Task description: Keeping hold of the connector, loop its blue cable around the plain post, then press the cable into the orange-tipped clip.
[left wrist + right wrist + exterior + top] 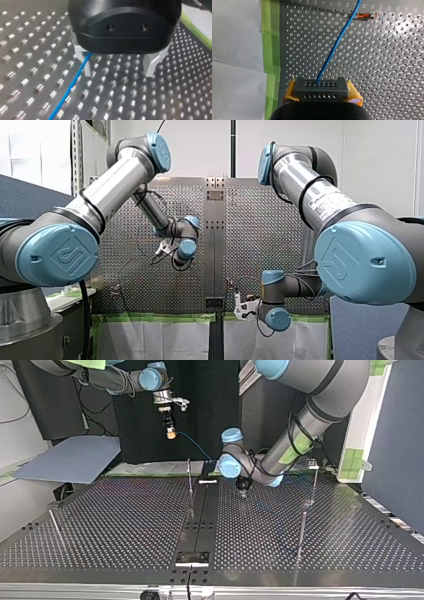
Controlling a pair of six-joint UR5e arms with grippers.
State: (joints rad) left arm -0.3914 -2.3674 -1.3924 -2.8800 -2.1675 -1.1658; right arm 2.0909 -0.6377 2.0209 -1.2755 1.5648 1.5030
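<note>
We are early in the task. Our right gripper point(322, 94) has its yellow pads closed on the grey connector point(320, 86). It holds the connector in the air at the upper left of the top view, well above the table point(125, 525). From the connector the blue cable point(337, 42) runs out ahead of the gripper. It passes just beside the orange-tipped clip point(365, 16) and is not seated in it, as far as we can see. In the top view the cable slopes down toward the middle of the frame, near a thin post point(189, 480). We see no loop around that post or any other.

Our left gripper point(119, 72) hangs low over the table with its 2 metal fingers wide apart and nothing between them. The cable passes by 1 finger and trails away beside it, ungripped.

We judge that 1 part is in hand, the hold on the connector. That leaves 2: the loop around the plain post and the press into the clip. We cannot tell which post is the plain post.
</note>
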